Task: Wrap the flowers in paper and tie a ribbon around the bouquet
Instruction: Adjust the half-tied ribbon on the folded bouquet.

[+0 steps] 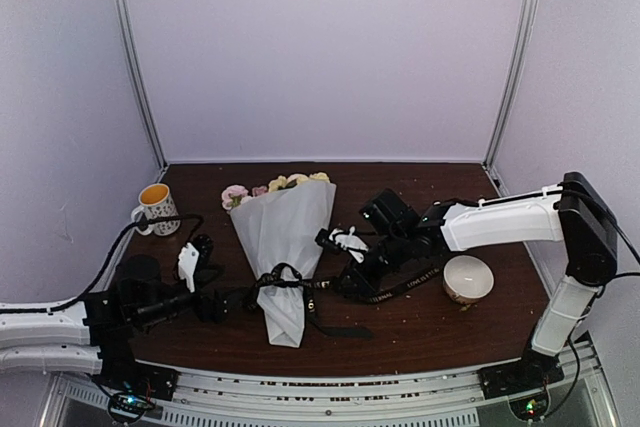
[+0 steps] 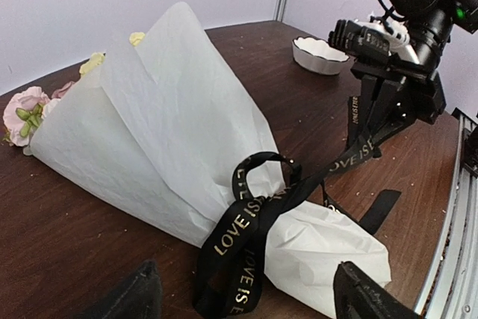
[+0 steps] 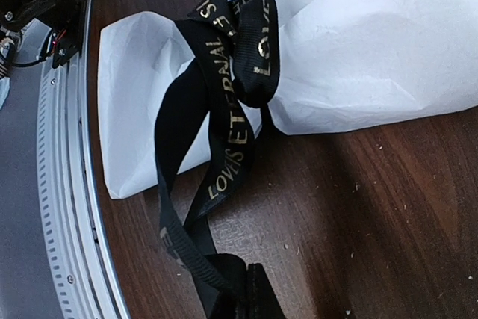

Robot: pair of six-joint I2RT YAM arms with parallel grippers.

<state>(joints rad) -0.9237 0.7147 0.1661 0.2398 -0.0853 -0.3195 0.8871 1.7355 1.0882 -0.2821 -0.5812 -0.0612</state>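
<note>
The bouquet lies on the dark table, its pale paper cone pointing toward me. Pink and yellow flowers show at the wide far end. A black ribbon with gold lettering is looped around the cone's narrow neck. My left gripper stands open just left of that neck, its fingers wide apart with the ribbon's loose loop lying between them, ungripped. My right gripper is shut on one ribbon tail, which runs rightward from the knot to its fingertips. In the top view the right gripper sits right of the cone.
A patterned mug with an orange inside stands at the back left. A white bowl sits right of the right gripper. A metal rail runs along the table's near edge. Pale walls enclose the back and sides.
</note>
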